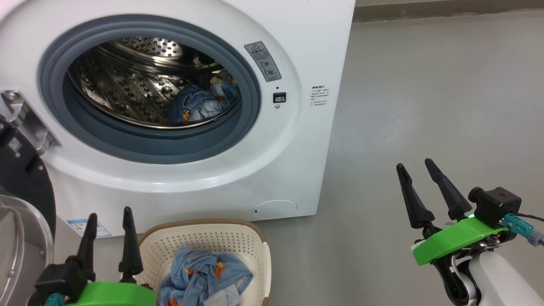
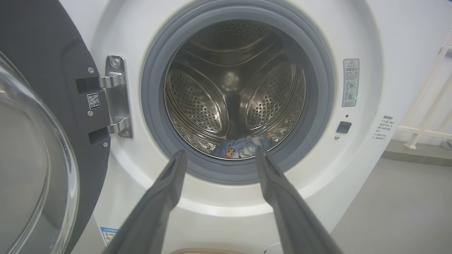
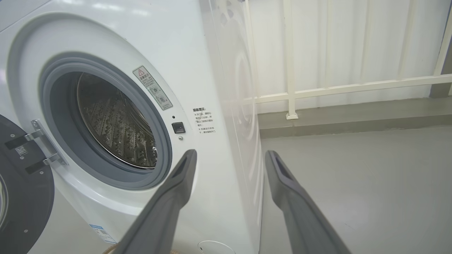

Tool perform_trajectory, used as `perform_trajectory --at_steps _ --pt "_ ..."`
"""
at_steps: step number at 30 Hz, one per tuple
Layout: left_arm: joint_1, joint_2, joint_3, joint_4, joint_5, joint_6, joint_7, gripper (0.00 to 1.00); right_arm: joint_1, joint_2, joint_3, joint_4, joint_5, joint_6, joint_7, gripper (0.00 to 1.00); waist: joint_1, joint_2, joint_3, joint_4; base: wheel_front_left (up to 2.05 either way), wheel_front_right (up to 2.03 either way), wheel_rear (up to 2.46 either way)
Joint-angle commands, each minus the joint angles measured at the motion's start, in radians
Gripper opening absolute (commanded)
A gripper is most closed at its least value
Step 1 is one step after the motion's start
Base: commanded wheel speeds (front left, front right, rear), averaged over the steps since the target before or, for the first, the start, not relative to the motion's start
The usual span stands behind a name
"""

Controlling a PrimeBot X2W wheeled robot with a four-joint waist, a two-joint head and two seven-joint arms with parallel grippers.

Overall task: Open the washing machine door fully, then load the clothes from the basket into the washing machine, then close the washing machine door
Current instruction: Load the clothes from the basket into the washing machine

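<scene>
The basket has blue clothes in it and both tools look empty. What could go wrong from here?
The clothes in the basket lie in a loose heap, so the open left tool may pinch just a fold and drop the rest. The washing machine door stands close beside that tool; a lift could bump it. The garment inside the drum lies near the grey ring and might get trapped.

a laundry corner is suggested by the washing machine (image 1: 297,51), grey floor (image 1: 425,106) and white railing (image 3: 335,88).
</scene>
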Motion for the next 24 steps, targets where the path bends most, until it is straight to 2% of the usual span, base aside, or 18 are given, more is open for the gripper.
perform_trajectory --at_steps 1,24 --pt "-0.005 0.011 0.025 -0.033 0.005 0.010 -0.003 1.00 0.006 -0.015 0.011 -0.025 -0.012 0.004 -0.009 1.00 0.0000 0.0000 -0.001 0.001 0.00 0.00 0.00" --pt "-0.014 0.016 0.023 -0.017 -0.005 0.008 -0.006 1.00 -0.002 -0.019 0.008 -0.015 -0.015 0.004 -0.009 1.00 0.0000 0.0000 0.005 -0.009 0.00 0.00 0.00"
